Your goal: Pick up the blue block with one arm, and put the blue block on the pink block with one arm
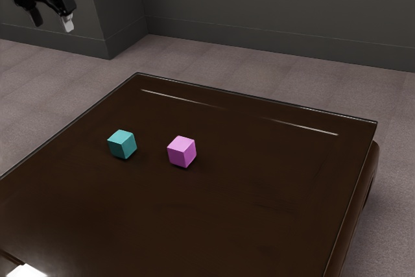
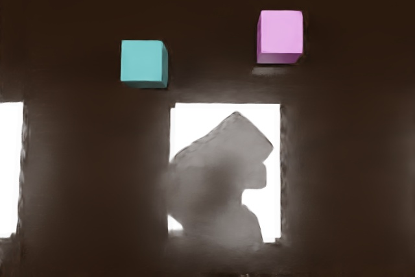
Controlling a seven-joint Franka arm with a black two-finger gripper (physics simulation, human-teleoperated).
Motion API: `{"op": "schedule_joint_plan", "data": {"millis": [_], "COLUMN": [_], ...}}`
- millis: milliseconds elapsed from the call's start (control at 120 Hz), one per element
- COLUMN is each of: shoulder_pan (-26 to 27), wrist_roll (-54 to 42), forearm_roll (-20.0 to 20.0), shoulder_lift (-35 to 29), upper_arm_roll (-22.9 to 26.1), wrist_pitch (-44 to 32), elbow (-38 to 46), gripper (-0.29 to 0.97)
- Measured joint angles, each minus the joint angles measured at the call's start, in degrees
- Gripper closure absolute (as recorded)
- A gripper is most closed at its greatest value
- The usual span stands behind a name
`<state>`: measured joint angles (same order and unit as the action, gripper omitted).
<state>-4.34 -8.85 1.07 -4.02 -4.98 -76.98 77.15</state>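
The blue block (image 1: 122, 144), teal in colour, rests on the dark glossy table (image 1: 259, 186) toward the exterior view's left. The pink block (image 1: 181, 151) sits a short gap to its right, apart from it. My gripper (image 1: 52, 20) hangs high in the exterior view's upper left corner, far above and behind both blocks. Its fingers stand apart with nothing between them, so it is open. From the hand's camera I look down on the blue block (image 2: 144, 63) and the pink block (image 2: 280, 36), both upright on the table.
The table's far edge (image 1: 246, 98) and right edge (image 1: 363, 180) drop to a grey carpeted floor. Bright patches (image 2: 224, 167) with my arm's dark silhouette are reflections on the tabletop. A dark wall stands behind.
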Motion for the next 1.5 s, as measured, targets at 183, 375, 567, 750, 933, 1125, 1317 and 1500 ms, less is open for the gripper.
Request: {"op": "schedule_joint_plan", "data": {"millis": [183,375,567,750,933,1125,1317,1500], "shoulder_pan": [0.33,-6.04,-9.04,-13.17,-22.13,-28.09,-39.41,-41.69], "wrist_roll": [-0.61,-11.09,-30.77,-46.6,-59.61,-70.54,-79.16,-85.1], "forearm_roll": [0.5,5.03,2.05,-0.16,-0.28,-0.57,1.68,5.74], "shoulder_lift": [-2.19,-11.02,-5.42,3.18,12.14,23.0,29.42,35.31], "upper_arm_roll": [0.23,-2.22,-7.86,-5.13,3.54,12.06,27.15,33.43], "wrist_pitch": [2.8,-8.12,-27.0,-38.43,-46.27,-46.06,-43.06,-42.65], "elbow": [3.5,31.53,42.0,40.74,34.38,23.15,16.44,12.76], "gripper": [0.0,0.0,0.0,0.0,0.0,0.0,0.0,0.0]}}
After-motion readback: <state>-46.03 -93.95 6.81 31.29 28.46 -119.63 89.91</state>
